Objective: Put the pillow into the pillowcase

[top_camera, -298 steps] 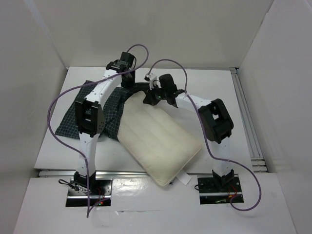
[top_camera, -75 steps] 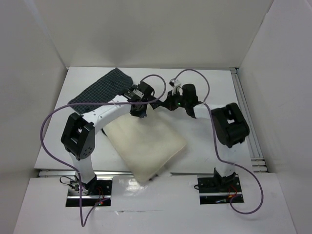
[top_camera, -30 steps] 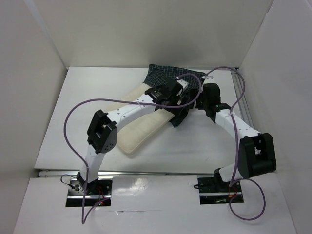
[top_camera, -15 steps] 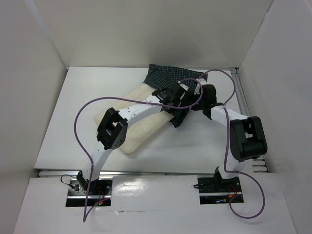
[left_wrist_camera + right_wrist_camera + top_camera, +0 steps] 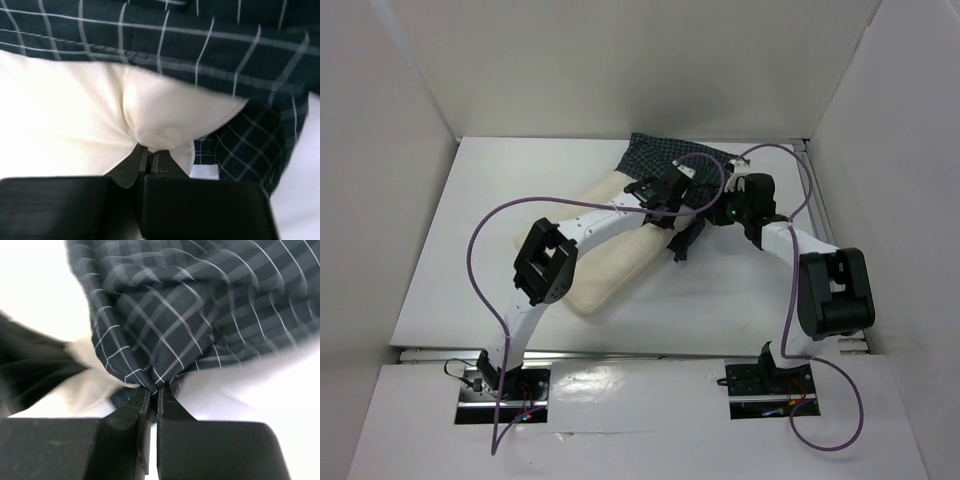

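The left pincer (image 5: 148, 154) is shut tight on a corner of the pillow (image 5: 75, 110). Its two black fingers pinch a little fold of the cream cloth between them. In the wrist view, the rest of the pillow spreads out just above the pincer and off to its left. Right past the pinched corner lies the pillowcase (image 5: 210, 45), dark green with thin white lines. It touches the pillow along the far side and also hangs down at the right of the pincer.

The right pincer (image 5: 154, 390) is shut too. It holds an edge of the pillowcase, and the cloth bunches up in folds right in front of its fingers. A bit of cream pillow peeks out to the left of this pincer, beside the dark cloth. This view is a bit blurry.

From above, the two pincers are close together near the far side of the white table (image 5: 440, 270). The pillow lies flat on the table, reaching from the left pincer toward the left arm's base. The pillowcase sits bunched behind both pincers, by the back wall. Most of the pillow is out in the open.
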`<action>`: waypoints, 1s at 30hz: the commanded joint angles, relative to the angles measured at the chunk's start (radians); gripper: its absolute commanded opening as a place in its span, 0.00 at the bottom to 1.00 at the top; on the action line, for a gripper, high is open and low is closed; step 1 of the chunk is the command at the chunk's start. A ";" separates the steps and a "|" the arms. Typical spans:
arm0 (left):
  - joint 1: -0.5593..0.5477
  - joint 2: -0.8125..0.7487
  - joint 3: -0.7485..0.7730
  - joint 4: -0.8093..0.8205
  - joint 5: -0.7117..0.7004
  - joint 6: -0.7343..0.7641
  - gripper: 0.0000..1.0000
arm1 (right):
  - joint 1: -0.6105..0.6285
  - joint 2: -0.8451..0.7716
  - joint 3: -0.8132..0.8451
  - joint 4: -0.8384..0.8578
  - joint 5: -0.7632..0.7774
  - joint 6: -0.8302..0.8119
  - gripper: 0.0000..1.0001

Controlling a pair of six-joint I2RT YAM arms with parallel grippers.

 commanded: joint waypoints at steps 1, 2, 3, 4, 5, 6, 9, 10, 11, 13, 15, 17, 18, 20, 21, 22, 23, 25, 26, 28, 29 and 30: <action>0.012 -0.063 0.021 0.116 0.044 -0.076 0.00 | 0.007 -0.112 0.011 0.041 -0.266 0.021 0.00; 0.012 -0.075 0.037 0.116 0.064 -0.104 0.00 | 0.007 -0.112 0.020 0.030 -0.320 0.012 0.00; 0.012 -0.075 0.053 0.126 0.081 -0.115 0.00 | 0.007 -0.112 0.020 0.030 -0.368 0.012 0.00; 0.012 -0.075 0.070 0.126 0.093 -0.127 0.00 | 0.016 -0.112 0.011 0.030 -0.439 0.012 0.00; 0.012 -0.084 0.095 0.126 0.093 -0.142 0.00 | 0.016 -0.101 0.011 0.045 -0.455 0.012 0.00; 0.012 -0.084 0.109 0.136 0.093 -0.171 0.00 | 0.040 -0.101 -0.012 0.056 -0.466 0.012 0.00; 0.012 -0.109 0.142 0.136 0.102 -0.217 0.00 | 0.063 -0.049 -0.003 0.016 -0.462 0.012 0.00; 0.021 -0.109 0.143 0.136 0.102 -0.217 0.00 | 0.080 -0.037 -0.003 -0.014 -0.428 0.012 0.00; 0.021 -0.122 0.143 0.145 0.102 -0.217 0.00 | 0.080 -0.027 -0.003 -0.057 -0.316 0.012 0.00; 0.031 -0.139 0.133 0.145 0.102 -0.217 0.00 | 0.097 -0.027 -0.064 -0.070 -0.198 0.030 0.00; 0.040 -0.153 0.117 0.145 0.102 -0.227 0.00 | 0.097 -0.059 -0.125 -0.070 -0.083 0.082 0.03; 0.058 -0.167 0.116 0.145 0.088 -0.227 0.00 | 0.097 -0.117 -0.161 -0.102 -0.017 0.113 0.15; 0.058 -0.167 0.116 0.136 0.088 -0.227 0.00 | 0.097 -0.142 -0.161 -0.102 -0.002 0.113 0.15; 0.067 -0.167 0.116 0.136 0.079 -0.239 0.00 | 0.097 -0.200 -0.223 -0.067 0.009 0.124 0.20; 0.067 -0.167 0.116 0.136 0.093 -0.239 0.00 | 0.097 -0.251 -0.242 -0.052 0.009 0.137 0.33; 0.067 -0.167 0.116 0.145 0.104 -0.248 0.00 | 0.106 -0.271 -0.265 -0.041 -0.014 0.137 0.45; 0.067 -0.167 0.116 0.145 0.114 -0.248 0.00 | 0.106 -0.290 -0.265 -0.030 -0.023 0.137 0.65; 0.067 -0.146 0.116 0.145 0.124 -0.248 0.00 | 0.115 -0.331 -0.265 -0.030 -0.032 0.128 0.78; 0.058 -0.146 0.116 0.145 0.124 -0.248 0.00 | 0.115 -0.343 -0.265 -0.045 -0.023 0.128 0.89; 0.058 -0.136 0.116 0.136 0.124 -0.248 0.00 | 0.115 -0.389 -0.265 -0.100 0.000 0.128 0.98; 0.049 -0.136 0.116 0.136 0.115 -0.248 0.00 | 0.125 -0.408 -0.256 -0.119 0.020 0.128 0.98; 0.049 -0.136 0.116 0.136 0.115 -0.248 0.00 | 0.125 -0.446 -0.256 -0.149 0.049 0.143 0.98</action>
